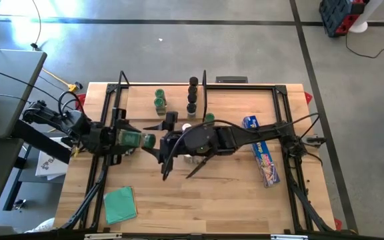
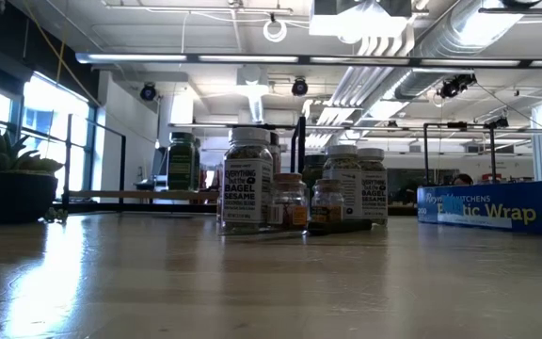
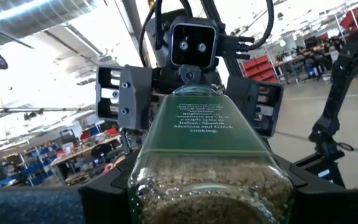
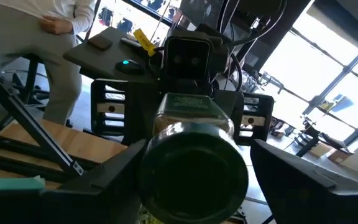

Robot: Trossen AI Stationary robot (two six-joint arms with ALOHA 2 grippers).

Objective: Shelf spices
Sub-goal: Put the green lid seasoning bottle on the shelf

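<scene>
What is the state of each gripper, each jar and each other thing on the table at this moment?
left gripper: shut on the held jar, above the table.
right gripper: open, fingers on either side of the cap.
held jar: horizontal in the air, capped.
shelf jars: upright, capped.
table jars: upright, grouped together.
wrap box: lying flat.
green cloth: lying flat.

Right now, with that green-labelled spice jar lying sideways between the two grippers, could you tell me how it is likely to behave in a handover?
The green-labelled spice jar looks like smooth clear glass, so it may slip in the left gripper. Its round body would probably roll if dropped on the table. Mostly full of dried herbs, it is probably light, though the glass adds weight.
</scene>
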